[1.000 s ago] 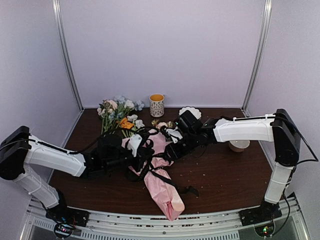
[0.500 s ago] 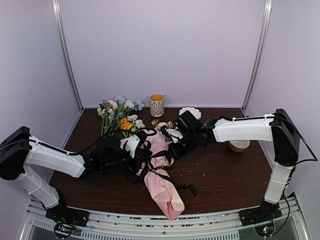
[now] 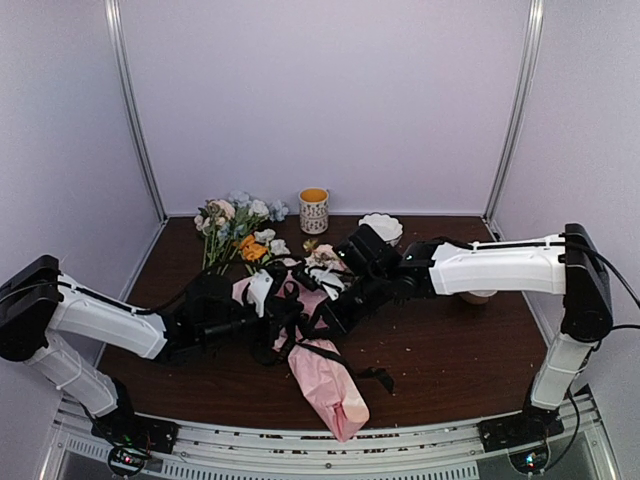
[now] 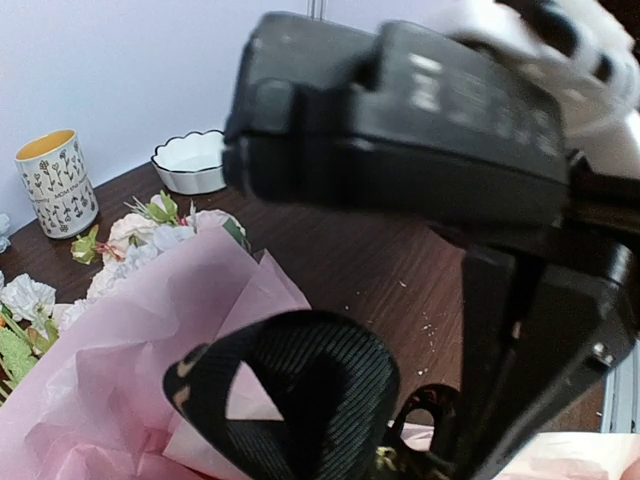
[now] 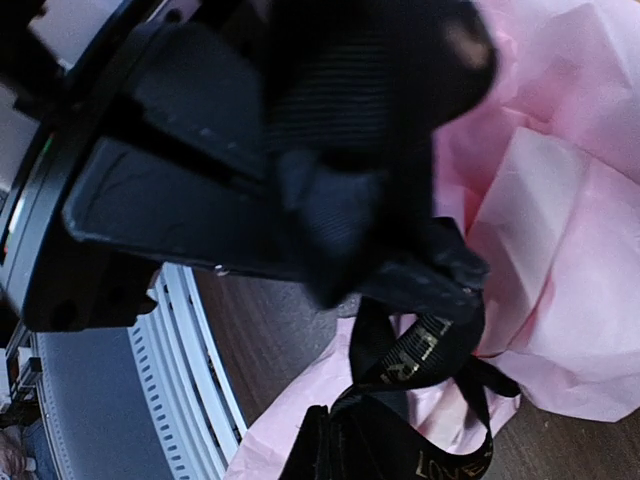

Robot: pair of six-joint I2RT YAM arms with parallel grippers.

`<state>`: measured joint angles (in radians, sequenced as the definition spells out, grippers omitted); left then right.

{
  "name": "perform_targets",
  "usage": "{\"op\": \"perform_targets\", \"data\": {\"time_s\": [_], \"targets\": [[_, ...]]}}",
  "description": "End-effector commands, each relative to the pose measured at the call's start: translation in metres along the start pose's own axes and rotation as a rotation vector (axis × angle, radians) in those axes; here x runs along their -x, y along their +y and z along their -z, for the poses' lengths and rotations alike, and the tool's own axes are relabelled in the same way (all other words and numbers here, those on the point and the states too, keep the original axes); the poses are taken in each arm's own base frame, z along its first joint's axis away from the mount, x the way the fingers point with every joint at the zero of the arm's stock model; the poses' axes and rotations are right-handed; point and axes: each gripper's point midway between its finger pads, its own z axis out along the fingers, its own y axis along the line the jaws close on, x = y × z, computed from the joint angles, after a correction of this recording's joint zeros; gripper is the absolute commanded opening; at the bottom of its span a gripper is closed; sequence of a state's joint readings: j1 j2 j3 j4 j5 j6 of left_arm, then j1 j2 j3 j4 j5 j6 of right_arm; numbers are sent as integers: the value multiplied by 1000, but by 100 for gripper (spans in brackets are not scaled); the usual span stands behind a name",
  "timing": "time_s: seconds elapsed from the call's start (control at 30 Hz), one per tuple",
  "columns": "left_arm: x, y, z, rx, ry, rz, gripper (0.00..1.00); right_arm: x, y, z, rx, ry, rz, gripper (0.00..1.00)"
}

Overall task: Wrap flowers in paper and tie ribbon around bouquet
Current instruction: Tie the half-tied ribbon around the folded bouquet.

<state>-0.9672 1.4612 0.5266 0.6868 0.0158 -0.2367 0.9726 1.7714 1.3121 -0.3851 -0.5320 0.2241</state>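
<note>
The bouquet [image 3: 328, 378] lies on the table as a pink paper [image 4: 150, 330] cone, narrow end toward me, pale blooms [image 4: 140, 235] at its far end. The black ribbon [image 3: 352, 365] crosses its middle and trails off to the right. Both grippers meet over that tangle. My left gripper [image 3: 283, 312] is shut on a loop of ribbon [image 4: 290, 390] that rises in front of its camera. My right gripper [image 3: 318, 305] is shut on a fold of ribbon [image 5: 420, 345] just above the paper [image 5: 560, 200]. The fingertips of both are hidden by ribbon and by each other's bodies.
Loose flowers [image 3: 235, 225] lie at the back left. A patterned mug [image 3: 314, 210] and a white scalloped bowl [image 3: 381, 225] stand at the back. Another bowl [image 3: 478, 291] sits behind the right forearm. The metal rail [image 5: 180, 380] runs along the near edge.
My right gripper has closed and shifted left and toward me, tight against the left gripper over the ribbon. The left gripper has stayed shut, almost in place.
</note>
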Motion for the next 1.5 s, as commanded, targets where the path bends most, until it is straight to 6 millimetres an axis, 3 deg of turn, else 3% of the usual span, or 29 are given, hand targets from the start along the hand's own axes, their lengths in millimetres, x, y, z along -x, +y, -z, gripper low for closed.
{"op": "perform_targets", "data": {"time_s": [0.0, 0.17, 0.33, 0.47, 0.57, 0.67, 0.83, 0.9, 1.13, 1.47], "targets": [[18, 4, 4, 0, -78, 31, 0, -7, 22, 1, 91, 24, 26, 0], [15, 13, 3, 12, -68, 70, 0, -28, 41, -9, 181, 91, 33, 0], [7, 18, -1, 37, -35, 83, 0, -33, 37, 2, 144, 127, 66, 27], [5, 18, -3, 30, -12, 84, 0, -13, 20, 29, 98, 65, 60, 47], [3, 21, -4, 47, -3, 85, 0, 3, -2, 45, 69, 6, 2, 52], [0, 20, -4, 38, 8, 89, 0, 7, -21, 42, 28, -23, -42, 50], [-2, 22, -4, 51, 16, 89, 0, -2, -54, 19, -81, 22, -116, 26], [-1, 20, -4, 39, 13, 91, 0, -6, -50, 8, -44, 37, -127, 20], [-2, 22, -4, 44, 16, 97, 0, -1, -20, -18, 82, 18, -87, 19], [-3, 23, -4, 47, 20, 98, 0, 1, -12, -39, 131, 31, -83, 19]]}}
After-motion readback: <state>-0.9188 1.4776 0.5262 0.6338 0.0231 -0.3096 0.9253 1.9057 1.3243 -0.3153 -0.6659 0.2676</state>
